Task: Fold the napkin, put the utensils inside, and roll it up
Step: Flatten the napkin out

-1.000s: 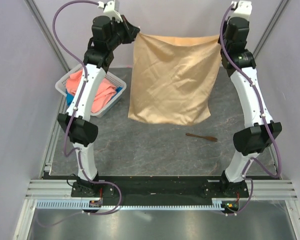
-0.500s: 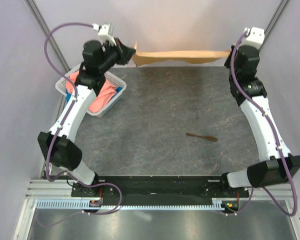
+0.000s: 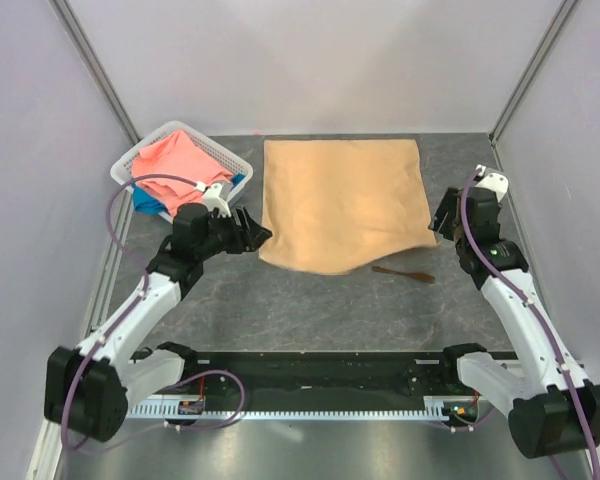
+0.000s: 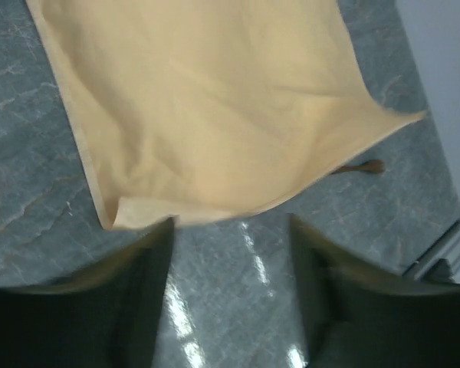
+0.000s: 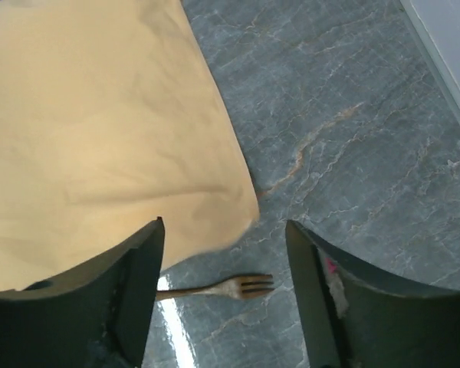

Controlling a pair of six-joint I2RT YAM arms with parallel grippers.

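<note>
The napkin [image 3: 340, 200] is settling spread out as a single layer on the tabletop [image 3: 310, 310], toward the back and middle. I'd say we're just finishing laying it out flat, with no fold made yet.

Over on the far left is a white basket [image 3: 123, 170] with a coral-pink cloth [image 3: 175, 160] in it, which isn't part of this job. Next along, the left tool [image 3: 252, 232] hovers by the napkin's near-left corner. Its wrist view shows the jaws wide apart with only bare tabletop between them. One fingertip is right next to the cloth edge, but I can't tell if it actually touches.

The fork [image 3: 402, 273] lies just in front of the napkin's near edge on the right side, tines pointing right. The handle end might be tucked under the cloth, hard to say.

The right tool [image 3: 442, 215] is beside the near-right corner, also spread wide and gripping nothing.

My guess for the next move is that each tool pinches its own corner and both carry the near edge over evenly. Satin is slippery, so a shallow pinch could slide off, and the drag could nudge the fork.
</note>
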